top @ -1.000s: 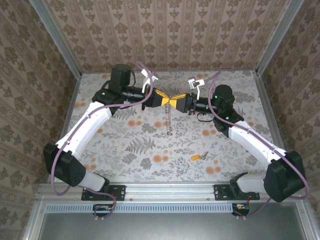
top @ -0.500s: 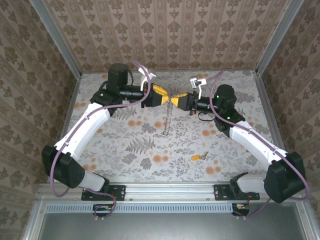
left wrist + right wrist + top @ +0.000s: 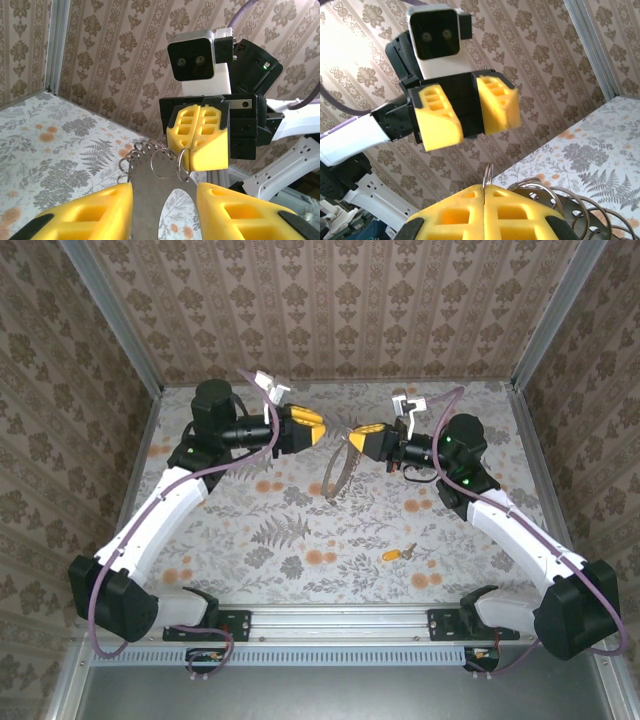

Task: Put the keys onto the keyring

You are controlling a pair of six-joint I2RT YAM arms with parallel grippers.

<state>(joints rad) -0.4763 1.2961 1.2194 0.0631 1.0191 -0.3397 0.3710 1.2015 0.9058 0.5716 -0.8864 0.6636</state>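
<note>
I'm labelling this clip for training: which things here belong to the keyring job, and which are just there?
Job: keyring, held in the shut right pincer; orange-headed key, lying loose; open left pincer.
Just there: flower-print table cover; patterned walls; purple cables.

No legible text, labels, brands or numbers. Wallpaper point(image 3: 330, 300) and bench point(image 3: 300, 540) cover are floral print, no lettering.
</note>
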